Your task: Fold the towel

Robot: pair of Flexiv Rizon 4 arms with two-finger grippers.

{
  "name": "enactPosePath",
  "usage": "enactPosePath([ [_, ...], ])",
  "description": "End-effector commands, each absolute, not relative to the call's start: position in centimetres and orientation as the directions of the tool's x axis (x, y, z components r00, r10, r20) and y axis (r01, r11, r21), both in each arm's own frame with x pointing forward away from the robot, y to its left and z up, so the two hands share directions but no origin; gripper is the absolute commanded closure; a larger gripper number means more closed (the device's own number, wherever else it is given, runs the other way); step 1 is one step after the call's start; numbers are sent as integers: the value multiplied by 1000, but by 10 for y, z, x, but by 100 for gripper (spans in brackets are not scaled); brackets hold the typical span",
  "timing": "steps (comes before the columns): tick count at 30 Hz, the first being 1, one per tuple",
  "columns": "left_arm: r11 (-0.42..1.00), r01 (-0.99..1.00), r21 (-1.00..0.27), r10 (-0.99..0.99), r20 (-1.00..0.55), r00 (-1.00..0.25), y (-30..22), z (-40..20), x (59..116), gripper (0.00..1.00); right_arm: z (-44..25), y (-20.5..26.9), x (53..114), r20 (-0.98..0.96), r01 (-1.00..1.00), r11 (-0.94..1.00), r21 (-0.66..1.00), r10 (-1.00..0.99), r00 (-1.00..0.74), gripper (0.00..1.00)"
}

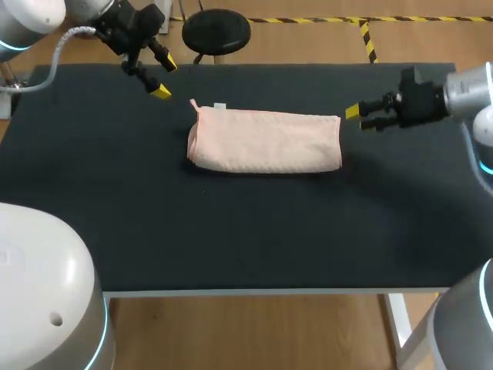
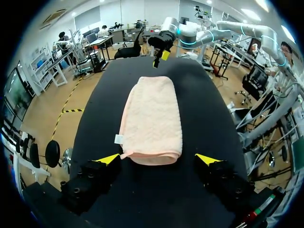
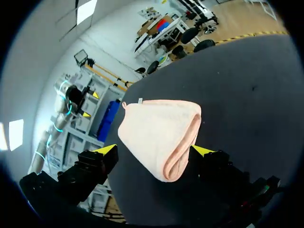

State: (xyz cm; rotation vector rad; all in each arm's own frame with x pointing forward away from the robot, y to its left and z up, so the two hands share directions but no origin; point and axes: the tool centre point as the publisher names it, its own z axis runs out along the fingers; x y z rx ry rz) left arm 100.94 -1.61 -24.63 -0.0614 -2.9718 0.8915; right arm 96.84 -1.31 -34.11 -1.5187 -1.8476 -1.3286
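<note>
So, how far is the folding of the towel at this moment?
Done: the towel lies on the table as a long folded bundle, doubled layers showing at its ends. In hand: nothing; the left tool and the right tool are both open, one off each end, apart from the cloth. Left: perhaps one more fold across its length, though it may already be finished.

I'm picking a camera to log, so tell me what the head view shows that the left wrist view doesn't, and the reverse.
Head view only: the left gripper from outside, open, apart from the towel near its tagged corner, and the table's front edge. Left wrist view only: the towel's folded short end facing that gripper. Both: the folded pink towel flat on the table, its white tag, and the right gripper open beyond the other end.
</note>
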Motion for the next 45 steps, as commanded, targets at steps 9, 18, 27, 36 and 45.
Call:
enactPosePath([
  [9, 833, 28, -552, 50, 24, -998, -16, -247, 1010, 0, -361, 2, 973, 895, 949, -278, 151, 447, -12, 0],
  [18, 833, 28, -552, 50, 24, -998, -16, -247, 1010, 0, -360, -2, 986, 861, 981, -149, 125, 507, -33, 0],
  [27, 833, 28, -552, 50, 24, -998, -16, -247, 1010, 0, -386, -1, 990, 837, 998, -4, 64, 545, -51, 0],
  [36, 833, 28, -552, 50, 24, -998, -16, -247, 1010, 0, -397, 9, 991, 832, 999, 31, 45, 552, -55, 0],
  [45, 833, 28, -552, 50, 24, -998, -16, -247, 1010, 0, -403, 15, 990, 826, 999, 34, 30, 562, -43, 0],
])
